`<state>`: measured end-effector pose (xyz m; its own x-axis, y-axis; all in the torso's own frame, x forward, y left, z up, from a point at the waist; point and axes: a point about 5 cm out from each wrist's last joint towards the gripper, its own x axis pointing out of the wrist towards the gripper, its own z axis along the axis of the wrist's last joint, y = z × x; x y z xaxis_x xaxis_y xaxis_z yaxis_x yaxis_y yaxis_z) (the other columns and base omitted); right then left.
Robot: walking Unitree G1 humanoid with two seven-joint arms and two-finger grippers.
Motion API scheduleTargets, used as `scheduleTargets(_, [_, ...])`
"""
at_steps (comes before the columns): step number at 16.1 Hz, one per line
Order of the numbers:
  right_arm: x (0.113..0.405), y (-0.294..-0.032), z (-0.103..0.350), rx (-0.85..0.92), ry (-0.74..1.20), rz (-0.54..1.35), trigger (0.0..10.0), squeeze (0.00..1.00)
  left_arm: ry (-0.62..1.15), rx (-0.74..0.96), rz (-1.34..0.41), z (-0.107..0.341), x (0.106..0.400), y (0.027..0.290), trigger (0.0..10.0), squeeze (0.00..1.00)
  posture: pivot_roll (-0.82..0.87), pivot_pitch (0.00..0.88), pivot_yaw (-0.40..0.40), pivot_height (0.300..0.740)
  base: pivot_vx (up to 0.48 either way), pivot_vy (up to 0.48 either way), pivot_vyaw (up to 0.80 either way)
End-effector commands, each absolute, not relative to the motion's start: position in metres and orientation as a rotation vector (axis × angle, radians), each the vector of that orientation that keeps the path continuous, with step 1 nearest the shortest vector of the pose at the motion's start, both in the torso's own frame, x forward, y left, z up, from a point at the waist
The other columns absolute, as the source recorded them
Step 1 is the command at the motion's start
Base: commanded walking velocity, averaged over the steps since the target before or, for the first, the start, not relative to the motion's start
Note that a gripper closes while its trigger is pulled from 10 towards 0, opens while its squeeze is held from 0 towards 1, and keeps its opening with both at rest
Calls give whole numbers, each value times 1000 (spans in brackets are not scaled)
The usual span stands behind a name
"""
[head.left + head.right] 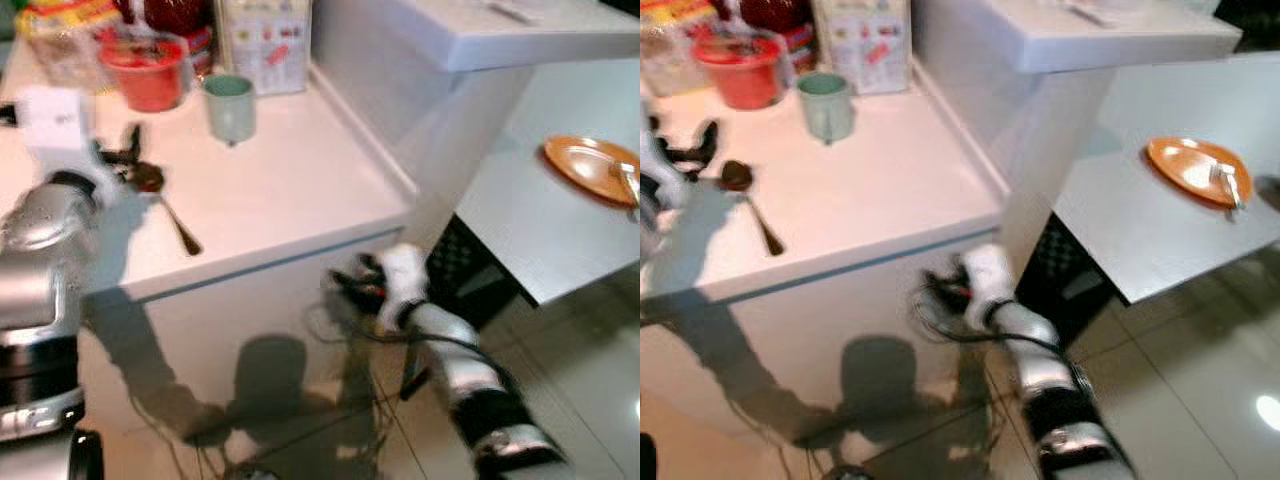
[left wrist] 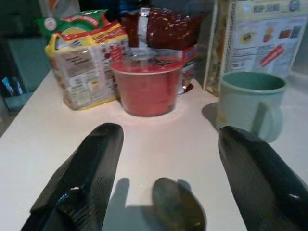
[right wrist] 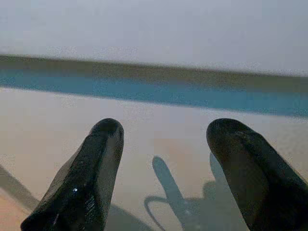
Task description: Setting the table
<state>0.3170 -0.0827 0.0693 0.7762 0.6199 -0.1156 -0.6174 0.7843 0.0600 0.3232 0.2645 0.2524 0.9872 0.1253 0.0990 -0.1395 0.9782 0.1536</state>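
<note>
We have our left gripper (image 2: 163, 183) low over the white counter (image 1: 290, 190), fingers spread wide on either side of the spoon (image 1: 165, 200), whose bowl lies between them, untouched; we judge this a line-up for picking it up. The orange plate (image 1: 585, 165) waits on the grey table (image 1: 530, 230), well apart. Our right gripper (image 3: 163, 178) hangs open and empty by the counter front.

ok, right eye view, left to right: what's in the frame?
Left pincer → spoon → green mug → right pincer → orange plate with a fork on it.
</note>
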Motion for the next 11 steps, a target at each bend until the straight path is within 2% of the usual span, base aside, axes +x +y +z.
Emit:
scheduleTargets(1, [315, -104, 63, -2, 155, 620, 10000, 0, -106, 178, 112, 256, 326, 256, 10000, 0, 272, 79, -93, 740, 0, 0, 0])
scheduleTargets(7, [312, -98, 68, 1, 134, 681, 10000, 0, -57, 226, 149, 251, 327, 264, 10000, 0, 271, 85, -83, 740, 0, 0, 0])
scheduleTargets(9, [318, -102, 107, -28, -46, 757, 10000, 0, -29, 237, 159, 245, 329, 270, 10000, 0, 261, 87, -80, 740, 0, 0, 0])
scheduleTargets(11, [319, -109, 120, -65, -104, 759, 10000, 0, -12, 235, 169, 240, 331, 274, 10000, 0, 247, 85, -76, 740, 0, 0, 0])
